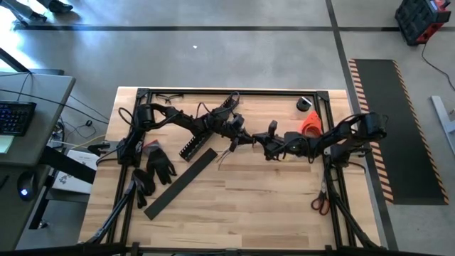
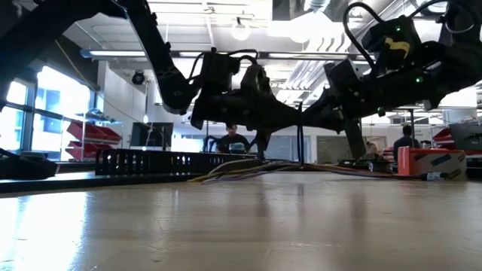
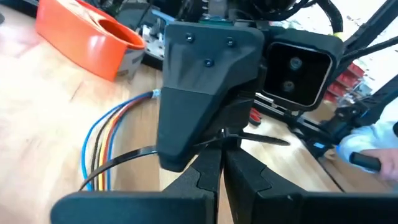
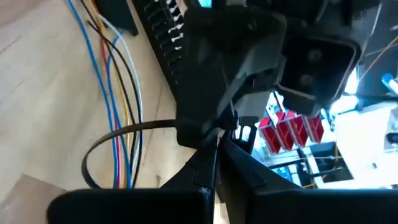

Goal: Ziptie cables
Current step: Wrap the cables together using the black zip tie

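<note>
The cables (image 3: 99, 146), thin blue, yellow, red, white and dark wires, lie side by side on the wooden table (image 1: 270, 206) near its middle; they also show in the right wrist view (image 4: 118, 93) and in the low view (image 2: 252, 167). A black zip tie (image 4: 118, 134) loops around them (image 3: 124, 158). Above the bundle my left gripper (image 1: 247, 139) and my right gripper (image 1: 264, 142) meet tip to tip, both shut on the zip tie. Each wrist view is partly blocked by the other gripper's body. My left gripper pinches the zip tie between its two fingertips (image 3: 214, 163), close to where the thin free tail (image 3: 267, 140) sticks out. The fingers come in nearly level from the table's left. The strap (image 3: 134, 155) curves down from there around the cables. My right gripper pinches the zip tie between its two fingertips (image 4: 208, 163), coming in nearly level from the table's right. The strap (image 4: 149, 126) runs from that place into a loop around the cables. The left gripper's body hides the exact part held.
A black slotted channel (image 1: 190, 146) and a flat black strip (image 1: 181, 183) lie left of the grippers, with black gloves (image 1: 160, 163) beside them. An orange tape dispenser (image 1: 311, 124) and a black roll (image 1: 304, 104) sit far right, red-handled scissors (image 1: 320, 203) near right.
</note>
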